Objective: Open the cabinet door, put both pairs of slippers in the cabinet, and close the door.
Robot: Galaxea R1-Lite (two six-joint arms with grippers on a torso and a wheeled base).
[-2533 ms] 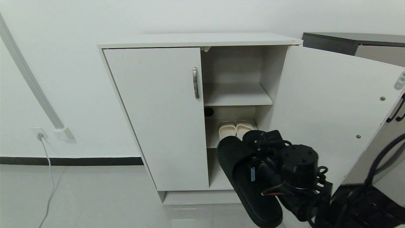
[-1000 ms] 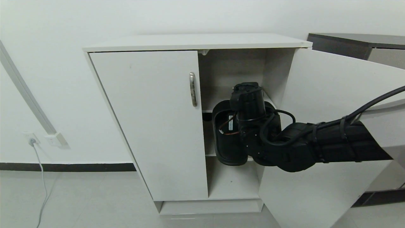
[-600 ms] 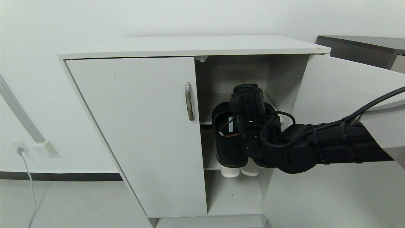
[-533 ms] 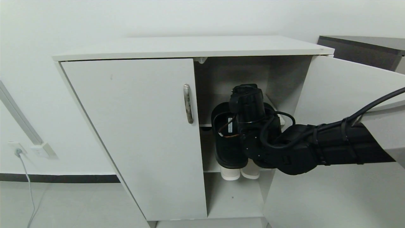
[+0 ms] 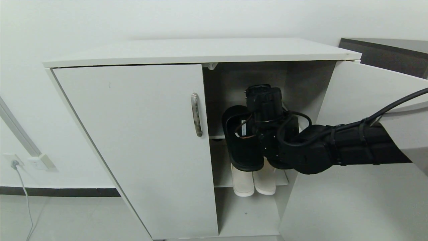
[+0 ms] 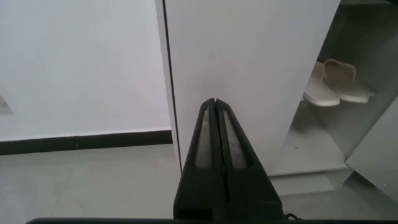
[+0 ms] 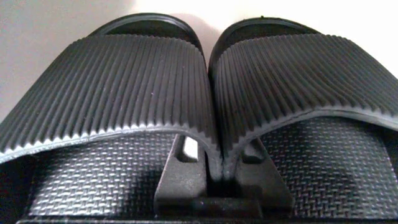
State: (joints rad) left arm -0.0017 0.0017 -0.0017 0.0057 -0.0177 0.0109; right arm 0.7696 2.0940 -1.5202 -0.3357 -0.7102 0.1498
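Two pairs of slippers, one cabinet [image 5: 200, 50], two pincers.

Cabinet – white, against a white wall [image 5: 67, 26]. Left door [image 5: 133, 144] shut, metal handle [image 5: 196, 114] upright at its inner edge. Right door [image 5: 351, 207] swung wide open, baring the right half and its shelves.

Black slippers [image 5: 242, 144] – one pair, held side by side in the open right half, toes pointing inward, at the level of the upper shelf [image 5: 215, 135] and directly above the white pair. Whether their soles touch that shelf cannot be told. Ribbed straps and textured footbeds show close up in the right wrist view [image 7: 124, 87].

Right pincer [image 7: 214, 165] – clamped on the black pair: one finger under each strap, squeezing the two adjoining inner walls together. Its arm enters from in front of the open door.

White slippers [image 5: 254, 182] – one pair, side by side on the middle shelf [image 5: 282, 180], heels at its front edge; the left wrist view shows them too [image 6: 339, 84].

Left pincer [image 6: 214, 109] – fingers pressed flat together, nothing between them, in front of the shut left door and above the floor [image 6: 81, 186].

Socket [image 5: 13, 164] with grey cable [image 5: 25, 197] on the wall, left of the cabinet.
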